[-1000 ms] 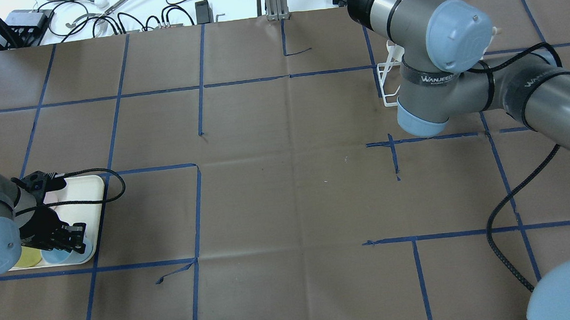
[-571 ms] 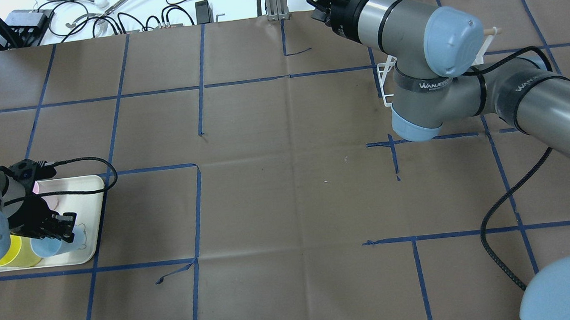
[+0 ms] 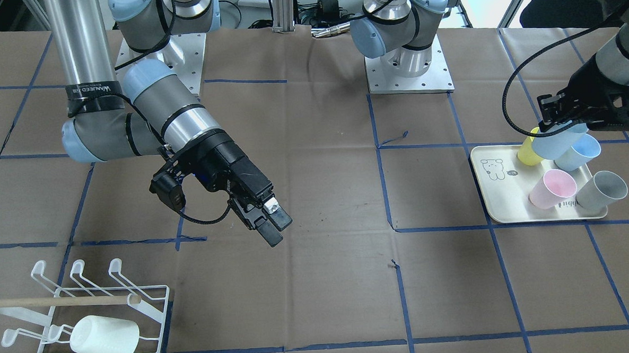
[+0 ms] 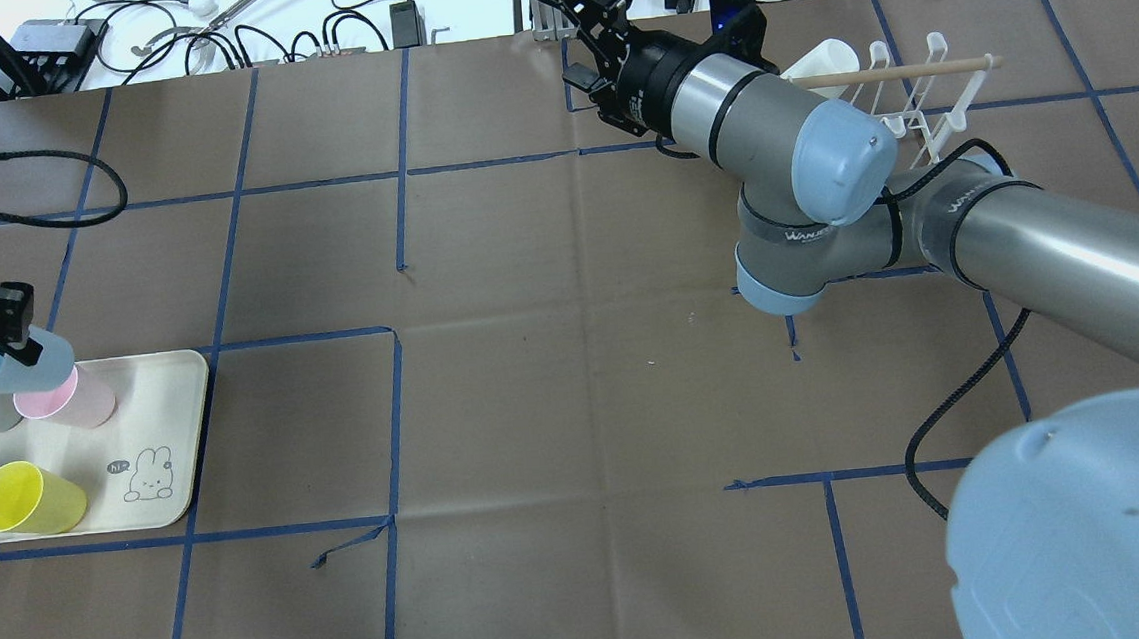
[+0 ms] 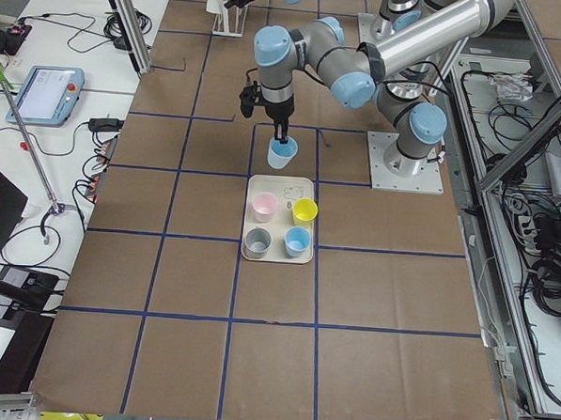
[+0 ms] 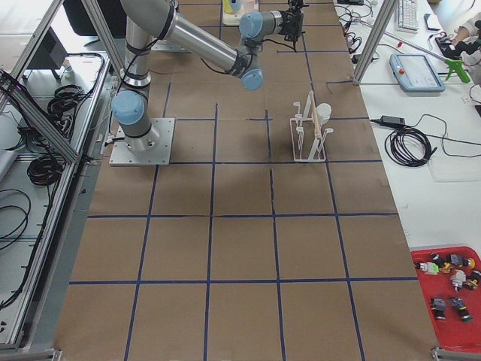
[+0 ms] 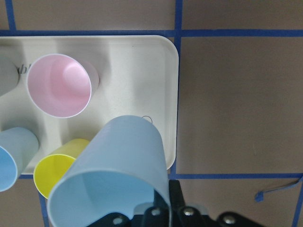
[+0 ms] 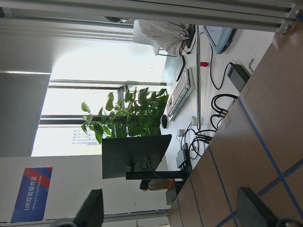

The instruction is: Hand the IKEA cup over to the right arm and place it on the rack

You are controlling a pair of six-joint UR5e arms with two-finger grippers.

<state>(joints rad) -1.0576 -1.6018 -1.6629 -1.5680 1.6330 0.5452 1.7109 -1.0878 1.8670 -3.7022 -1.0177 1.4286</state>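
— Left end effector (image 3: 554, 123)?
— Clamped on the blue cup (image 7: 118, 161), gripping at the rim. Hanging tilted just under the fingers, lifted off the surface (image 3: 325, 293).
— Underneath?
— Tray (image 4: 169, 398), carrying a pink cup (image 7: 59, 85), a yellow cup (image 7: 54, 172), a grey cup (image 3: 602, 190) and a second blue cup (image 3: 579, 151). All four standing mouth up.
— Right end effector (image 3: 278, 226)?
— Fingers (image 8: 92, 208) spread well apart. Raised above the surface, angled downward, well apart from the left end effector and the blue cup. Beyond the fingers in the wrist view: the surface's edge, then a monitor (image 8: 135, 156) and a plant (image 8: 128, 116).
— Rack (image 3: 86, 300)?
— Down on the surface, off to the right of the right end effector and well apart from it. Dowel (image 4: 893, 71) lying across the top. White cup (image 3: 104, 339) hung on a prong at the end nearer that end effector.
— Blue cup handed over?
— Not yet. Held by the left end effector alone, above the tray, far from the rack.
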